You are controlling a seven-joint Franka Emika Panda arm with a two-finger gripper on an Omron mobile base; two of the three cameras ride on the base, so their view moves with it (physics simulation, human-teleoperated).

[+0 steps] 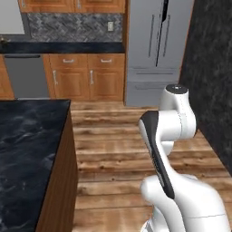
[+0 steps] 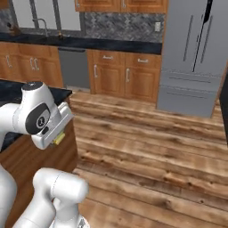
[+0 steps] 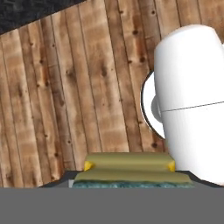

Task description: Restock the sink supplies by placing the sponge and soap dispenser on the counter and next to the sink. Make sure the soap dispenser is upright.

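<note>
Sponge: small yellow block with dark green scrubbing face (image 3: 131, 173), lay between my fingertips, long axis crosswise to them.
Gripper: my two-finger hand (image 2: 57, 139) was closed partway on the sponge, carried over the wooden plank floor (image 3: 78, 100).
Destination: black marble-look counter (image 2: 111, 43) with grey gooseneck faucet (image 2: 42, 24), far across the room, ahead and left of my hand.
Judgement: a long carry remained.

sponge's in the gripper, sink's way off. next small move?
Probably carry it toward the far counter, with the base driving. The gripper is shut on the sponge over bare wood floor, and the sink faucet stands well away, at the back wall.
</note>
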